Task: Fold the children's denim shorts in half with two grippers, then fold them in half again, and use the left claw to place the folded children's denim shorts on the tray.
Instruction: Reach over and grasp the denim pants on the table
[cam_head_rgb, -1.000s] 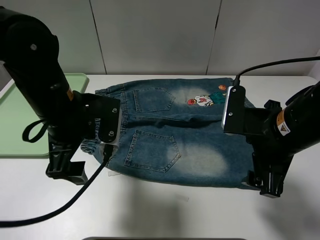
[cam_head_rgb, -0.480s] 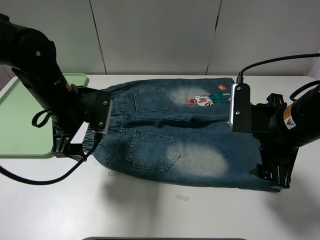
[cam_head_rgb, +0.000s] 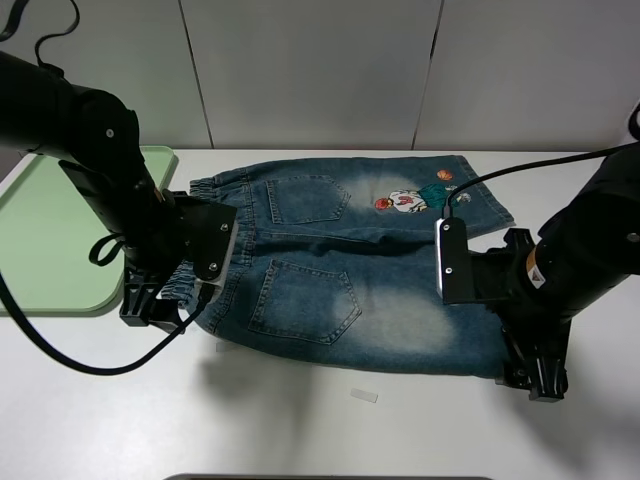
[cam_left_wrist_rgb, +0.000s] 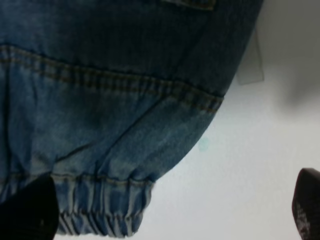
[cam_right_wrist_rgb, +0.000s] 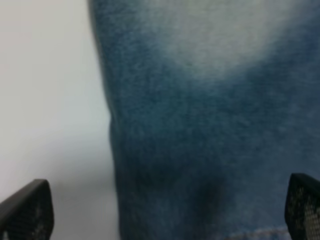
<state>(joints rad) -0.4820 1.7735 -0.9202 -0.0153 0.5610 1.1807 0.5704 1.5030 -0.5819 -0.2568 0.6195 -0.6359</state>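
Left pincer (cam_left_wrist_rgb: 167, 212) and right pincer (cam_right_wrist_rgb: 165, 210) released at the shorts (cam_head_rgb: 350, 290).
Clench shallow and you snag one layer, skewing the fold.

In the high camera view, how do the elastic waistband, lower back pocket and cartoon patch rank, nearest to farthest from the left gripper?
1. Elastic waistband, beside the left gripper, at the shorts' left edge.
2. Lower back pocket, mid-shorts, to its right.
3. Cartoon patch, on the far leg, toward the right.
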